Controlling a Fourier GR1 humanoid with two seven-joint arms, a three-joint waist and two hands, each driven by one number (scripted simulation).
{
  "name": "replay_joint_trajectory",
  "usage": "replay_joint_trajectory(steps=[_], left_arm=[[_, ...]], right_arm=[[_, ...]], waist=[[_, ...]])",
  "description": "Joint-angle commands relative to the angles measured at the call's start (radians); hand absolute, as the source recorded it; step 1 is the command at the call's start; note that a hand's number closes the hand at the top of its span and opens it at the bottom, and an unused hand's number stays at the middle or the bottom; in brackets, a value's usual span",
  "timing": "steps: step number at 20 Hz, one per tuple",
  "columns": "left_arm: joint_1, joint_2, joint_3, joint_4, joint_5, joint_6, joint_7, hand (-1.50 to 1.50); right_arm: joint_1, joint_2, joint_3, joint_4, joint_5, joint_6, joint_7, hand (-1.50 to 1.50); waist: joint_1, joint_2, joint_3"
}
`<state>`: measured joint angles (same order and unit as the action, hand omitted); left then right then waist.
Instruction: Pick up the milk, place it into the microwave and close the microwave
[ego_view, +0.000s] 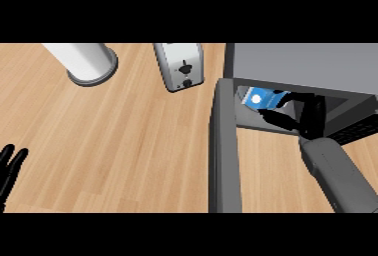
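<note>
The right robot hand (306, 116) reaches into the open cavity of the grey box-shaped microwave (303, 60), its black fingers and thumb curled round the small blue-and-white milk carton (260, 97). The carton sits just inside the opening, at its left side, and is tilted rather than standing square; whether it already rests on the cavity floor cannot be told. The grey forearm comes in from the lower right so that the hand can enter the mouth straight on, past the door.

The microwave's long grey door (224, 150) swings out wide toward the viewer, lying edge-on across the light wooden counter (111, 150); it has to stand this far open to leave room for the arm. Apart from the carton and the hand, only part of the round grey turntable plate shows inside the cavity.

The left robot hand (10, 165) rests at the lower left edge, fingers straight and up, holding nothing.

Well apart on the counter stand a white cylinder on a grey round base (88, 61) and a silver toaster (181, 65).

By my judgement the placing is nearly done; release and closing the door remain.
</note>
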<state>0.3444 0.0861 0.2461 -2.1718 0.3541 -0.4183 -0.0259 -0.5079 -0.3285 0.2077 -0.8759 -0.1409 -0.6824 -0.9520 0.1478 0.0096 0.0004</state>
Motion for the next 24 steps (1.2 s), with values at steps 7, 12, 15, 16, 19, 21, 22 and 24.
replay_joint_trajectory(steps=[7, 12, 15, 16, 19, 21, 22, 24], left_arm=[[-0.041, 0.010, -0.037, 0.010, -0.043, -0.002, 0.015, -1.50], [-0.082, -0.016, -0.085, 0.028, -0.075, 0.012, 0.015, -1.50], [-0.095, -0.012, -0.081, 0.036, -0.085, 0.018, 0.018, -1.50], [-0.073, -0.026, -0.099, 0.024, -0.102, 0.013, 0.007, -1.50], [-0.103, -0.022, -0.102, 0.043, -0.119, 0.024, 0.014, -1.50], [-0.096, -0.023, -0.101, 0.023, -0.129, 0.026, 0.009, -1.50], [-0.112, -0.024, -0.097, 0.028, -0.132, 0.040, 0.020, -1.50], [-0.098, -0.038, -0.119, 0.040, -0.152, 0.040, 0.015, -1.50]], right_arm=[[-0.243, 0.051, -0.042, 0.301, -0.004, -0.031, 0.318, -1.50], [-0.407, 0.061, -0.044, 0.415, -0.018, 0.080, 0.430, -1.50], [-0.470, 0.080, -0.054, 0.481, -0.017, 0.102, 0.455, -1.50], [-0.469, 0.073, -0.068, 0.498, -0.025, 0.113, 0.450, -1.50], [-0.539, 0.099, -0.063, 0.559, -0.008, 0.119, 0.486, -1.50], [-0.521, 0.078, -0.082, 0.588, -0.014, 0.136, 0.451, -1.50], [-0.518, 0.088, -0.078, 0.611, -0.005, 0.131, 0.443, -1.50], [-0.556, 0.092, -0.075, 0.638, 0.005, 0.142, 0.452, -1.50]], waist=[[0.089, 0.067, 0.002], [0.070, 0.069, 0.004], [0.062, 0.068, 0.005], [0.065, 0.067, 0.006], [0.048, 0.064, 0.004], [0.043, 0.066, 0.007], [0.027, 0.063, 0.007], [0.021, 0.058, 0.005]])
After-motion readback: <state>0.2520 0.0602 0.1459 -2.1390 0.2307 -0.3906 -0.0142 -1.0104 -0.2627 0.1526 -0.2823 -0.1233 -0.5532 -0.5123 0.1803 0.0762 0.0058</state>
